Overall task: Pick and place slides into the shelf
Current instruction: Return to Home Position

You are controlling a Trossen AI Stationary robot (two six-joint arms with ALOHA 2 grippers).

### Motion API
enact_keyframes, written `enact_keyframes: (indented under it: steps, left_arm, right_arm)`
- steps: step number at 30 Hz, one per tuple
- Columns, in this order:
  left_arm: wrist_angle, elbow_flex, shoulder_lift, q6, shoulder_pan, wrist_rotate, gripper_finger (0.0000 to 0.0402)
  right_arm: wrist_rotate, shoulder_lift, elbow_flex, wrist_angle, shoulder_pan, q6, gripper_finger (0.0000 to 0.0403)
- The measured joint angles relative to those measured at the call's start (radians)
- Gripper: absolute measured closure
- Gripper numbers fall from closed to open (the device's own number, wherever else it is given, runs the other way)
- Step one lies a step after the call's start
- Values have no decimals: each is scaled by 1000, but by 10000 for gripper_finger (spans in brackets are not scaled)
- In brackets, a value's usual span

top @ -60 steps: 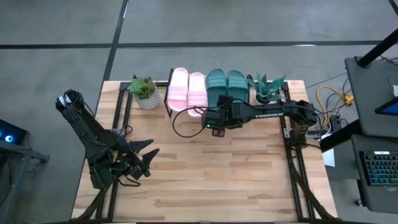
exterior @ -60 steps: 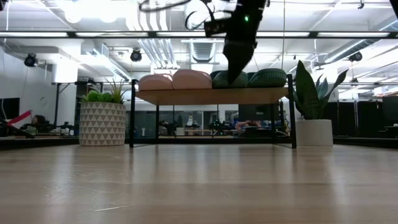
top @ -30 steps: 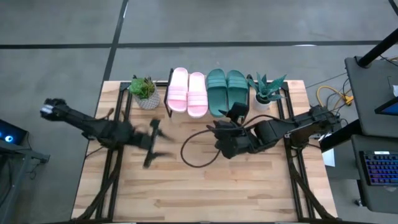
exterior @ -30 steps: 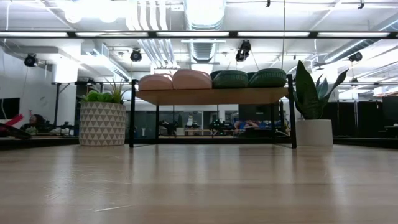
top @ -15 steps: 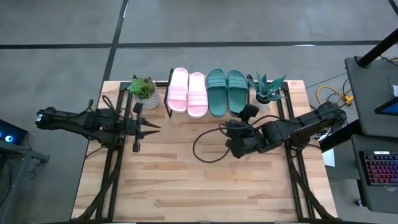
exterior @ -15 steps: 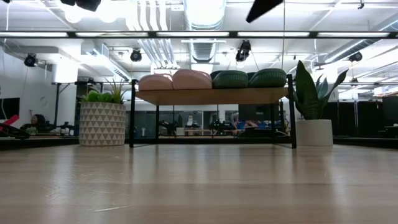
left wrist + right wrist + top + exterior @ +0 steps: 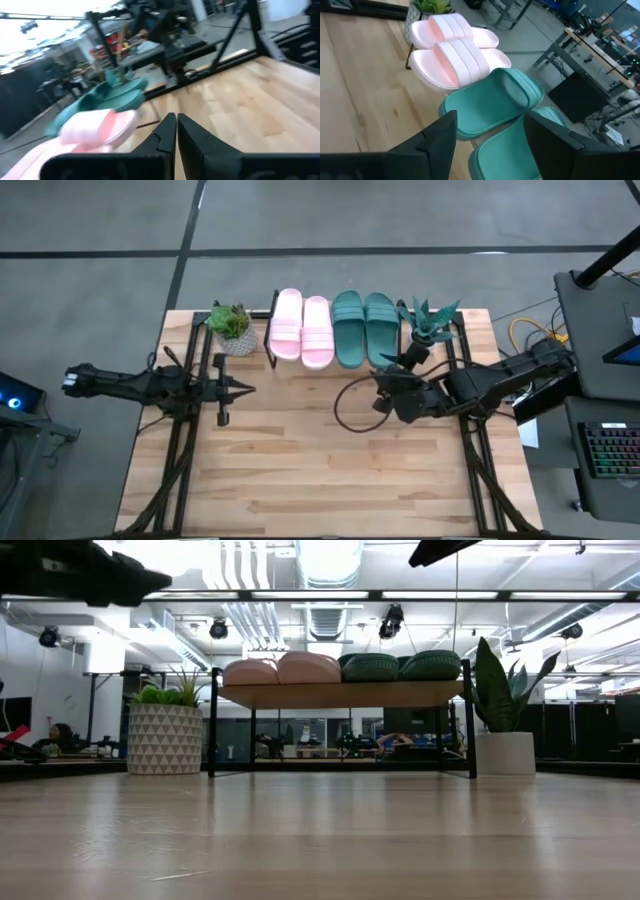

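Observation:
Both pairs of slides lie side by side, soles down, on the shelf point(image 7: 340, 693) at the table's far edge: the pink pair point(image 7: 302, 328) to the left, the green pair point(image 7: 364, 327) to the right. My left gripper point(image 7: 248, 390) hovers shut over the table's left part, pointing toward the right edge, clear of everything. In its wrist view the left gripper point(image 7: 176, 122) shows no gap between the fingers. My right gripper point(image 7: 383, 385) hangs open just in front of the green pair point(image 7: 495, 105), with nothing between the fingers.
A leafy plant in a patterned white pot point(image 7: 232, 328) stands left of the shelf, and a spiky plant in a white pot point(image 7: 430, 325) right of it. A black cable loop point(image 7: 345, 405) hangs from the right arm. Bare wooden tabletop point(image 7: 320, 470) lies toward the near edge.
My left gripper has shut and swung from pointing toward the far right corner to pointing level toward the right edge. My right gripper has drawn back toward the table's right edge, staying open. The slides have not moved.

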Motion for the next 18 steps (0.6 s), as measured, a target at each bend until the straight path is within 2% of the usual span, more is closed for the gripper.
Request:
enact_keyframes:
  steps: [4,13,18]
  left_arm:
    - [-62,-17,-95,-24,30,-20,401]
    - [-151,-80,-280,-57,30,3,401]
    - [-174,-111,-287,-110,30,16,402]
  right_arm:
    - [-1,-30,-24,18,2,-3,183]
    - [-4,-45,-90,92,24,-59,183]
    - [-3,-45,-126,113,28,-58,183]
